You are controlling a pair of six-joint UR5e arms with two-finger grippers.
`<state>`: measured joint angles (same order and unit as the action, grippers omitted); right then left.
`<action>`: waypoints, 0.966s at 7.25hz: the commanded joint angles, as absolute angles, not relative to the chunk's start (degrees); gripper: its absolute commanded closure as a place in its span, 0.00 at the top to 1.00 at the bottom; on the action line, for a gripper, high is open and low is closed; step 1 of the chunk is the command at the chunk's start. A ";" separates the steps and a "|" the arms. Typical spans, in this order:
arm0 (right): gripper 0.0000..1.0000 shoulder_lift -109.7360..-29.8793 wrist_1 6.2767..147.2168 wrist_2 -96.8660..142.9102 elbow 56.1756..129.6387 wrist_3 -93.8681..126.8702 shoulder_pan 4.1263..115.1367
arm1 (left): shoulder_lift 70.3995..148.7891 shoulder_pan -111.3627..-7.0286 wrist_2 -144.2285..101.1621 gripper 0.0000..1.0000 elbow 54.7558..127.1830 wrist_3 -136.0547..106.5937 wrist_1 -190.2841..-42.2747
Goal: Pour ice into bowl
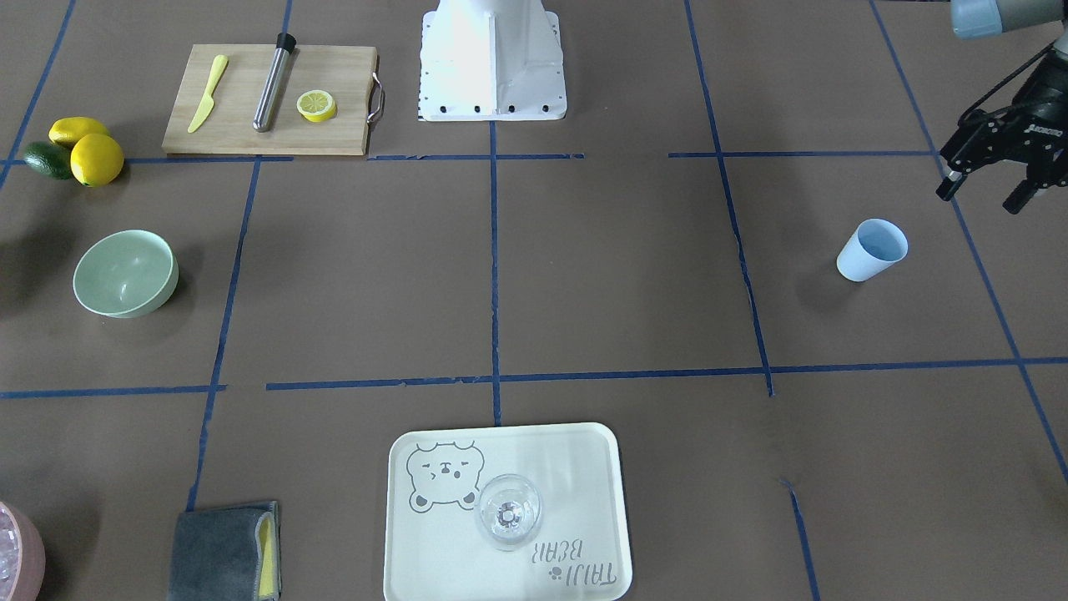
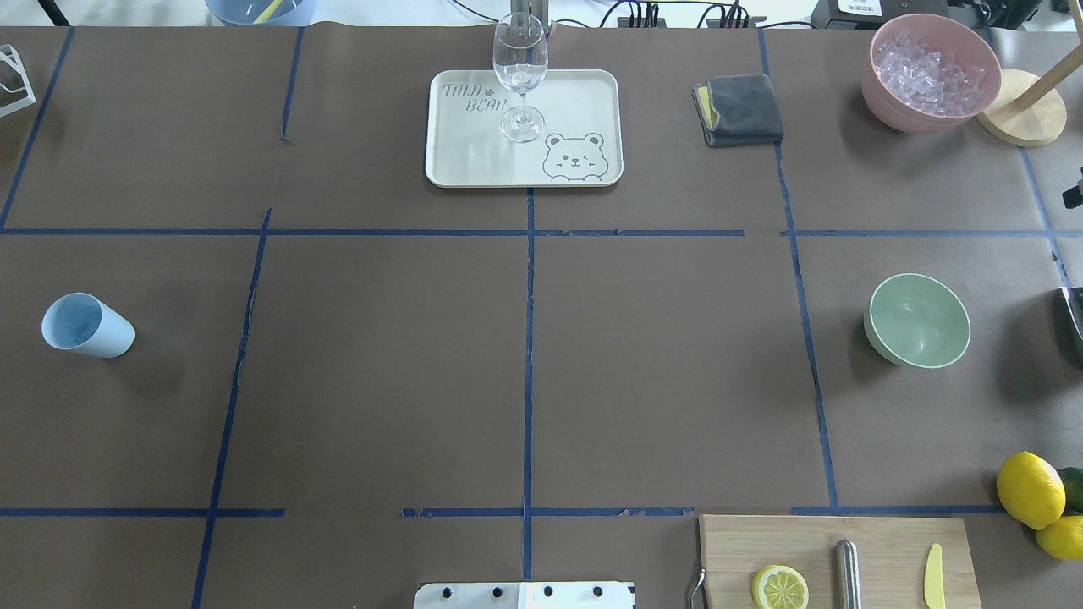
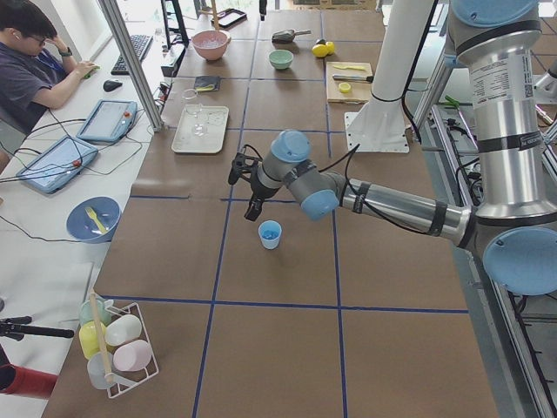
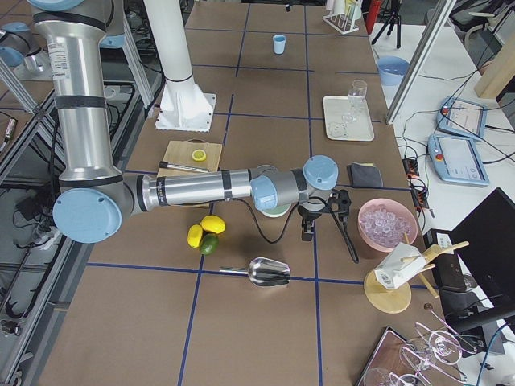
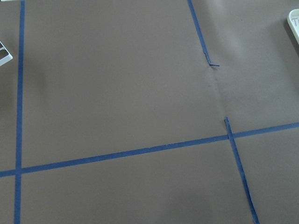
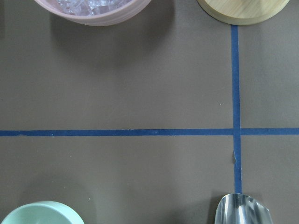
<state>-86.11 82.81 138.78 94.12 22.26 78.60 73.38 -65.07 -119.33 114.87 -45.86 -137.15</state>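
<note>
The pale mint-green bowl (image 1: 125, 274) (image 2: 918, 320) stands upright on the robot's right side, and its rim shows at the bottom left of the right wrist view (image 6: 42, 213). No ice shows inside it. A light blue cup (image 1: 872, 249) (image 3: 270, 233) stands far across the table on the left side; I cannot make out ice in it. My left gripper (image 1: 984, 192) (image 3: 245, 190) hangs open and empty above the table beside the cup, apart from it. My right gripper (image 4: 326, 229) hovers between the bowl and the pink container; it is open and empty.
A pink container (image 2: 931, 72) holds clear cubes at the far right. A wine glass (image 2: 519, 76) stands on a tray (image 2: 474, 161). Near the right side lie a metal scoop (image 4: 265, 273), lemons (image 2: 1030, 489), a cutting board (image 2: 880, 541) and a grey cloth (image 2: 740, 108).
</note>
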 commanded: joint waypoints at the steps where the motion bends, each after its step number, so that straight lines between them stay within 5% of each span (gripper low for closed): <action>1: 1.00 -88.66 82.01 134.76 100.85 33.25 71.93 | 64.10 -59.95 -109.80 0.99 115.75 -52.20 -149.74; 4: 1.00 -99.37 55.38 126.08 102.66 54.77 58.24 | 61.18 -47.85 -91.47 0.99 115.84 -61.94 -151.79; 7: 1.00 -99.40 46.41 120.77 94.85 57.57 51.51 | 60.03 -44.31 -84.23 0.99 115.84 -63.80 -152.23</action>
